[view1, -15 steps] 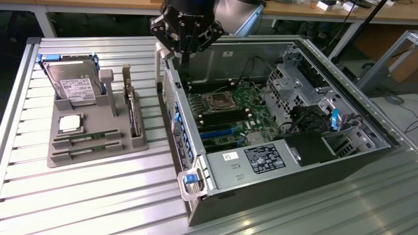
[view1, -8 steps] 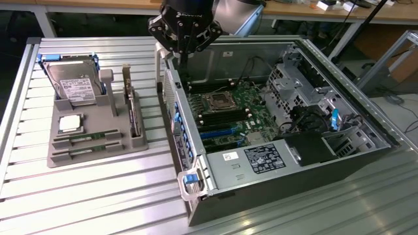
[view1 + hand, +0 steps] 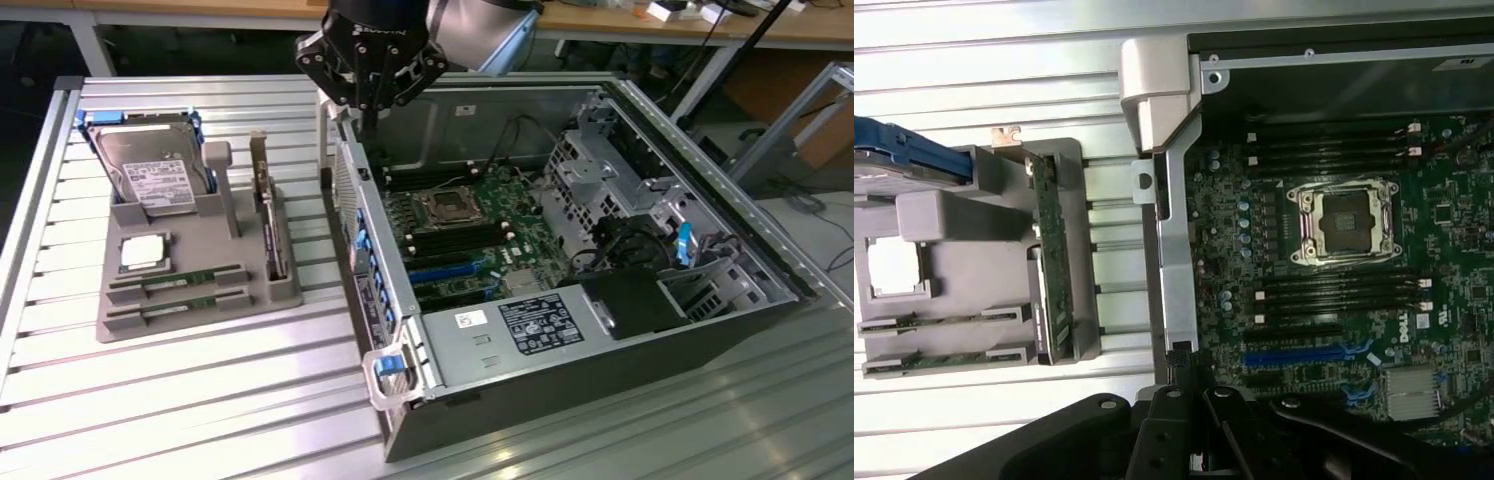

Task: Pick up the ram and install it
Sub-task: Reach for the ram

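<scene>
Two ram sticks, thin green strips, sit on edge in the front slots of a grey holder [image 3: 200, 325]; the ram [image 3: 176, 279] nearest the hard drive shows again in the wrist view as a green strip [image 3: 944, 324]. My gripper [image 3: 371, 106] hangs over the far end of the open computer case's wall, on the holder's side. Its dark fingers are shut with nothing between them, and they show again in the wrist view [image 3: 1192, 400]. Black memory slots [image 3: 1339, 295] flank the empty processor socket [image 3: 1346, 220] on the motherboard.
The holder also carries a silver hard drive [image 3: 150, 180], a square processor chip [image 3: 143, 252] and an upright green card [image 3: 275, 232]. The open case [image 3: 561, 340] holds cables, a drive cage [image 3: 601, 160] and a black shroud [image 3: 638, 303]. The slatted metal table [image 3: 174, 400] runs in front.
</scene>
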`<action>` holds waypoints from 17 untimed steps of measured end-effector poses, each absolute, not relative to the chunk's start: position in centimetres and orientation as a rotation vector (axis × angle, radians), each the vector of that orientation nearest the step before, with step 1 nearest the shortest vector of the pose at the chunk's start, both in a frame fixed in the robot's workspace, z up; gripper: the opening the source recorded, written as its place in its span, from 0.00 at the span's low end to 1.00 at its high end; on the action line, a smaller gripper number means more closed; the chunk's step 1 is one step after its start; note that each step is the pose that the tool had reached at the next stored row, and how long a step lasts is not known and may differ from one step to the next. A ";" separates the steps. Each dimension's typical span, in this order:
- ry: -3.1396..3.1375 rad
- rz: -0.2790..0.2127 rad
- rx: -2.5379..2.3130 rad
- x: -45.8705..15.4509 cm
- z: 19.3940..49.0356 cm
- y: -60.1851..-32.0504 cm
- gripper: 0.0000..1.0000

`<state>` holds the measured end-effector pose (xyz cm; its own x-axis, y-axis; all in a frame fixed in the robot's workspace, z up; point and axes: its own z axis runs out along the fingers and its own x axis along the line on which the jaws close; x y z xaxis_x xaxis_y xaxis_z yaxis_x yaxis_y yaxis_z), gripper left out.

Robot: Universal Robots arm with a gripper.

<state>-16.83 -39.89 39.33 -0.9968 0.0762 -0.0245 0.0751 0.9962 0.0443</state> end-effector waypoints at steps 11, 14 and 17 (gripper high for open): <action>3.112 0.068 0.118 -17.4 39.3 -39.9 0.10; 3.112 0.068 0.118 -17.6 39.3 -39.9 0.10; 3.112 0.068 0.118 -17.7 39.3 -39.9 0.10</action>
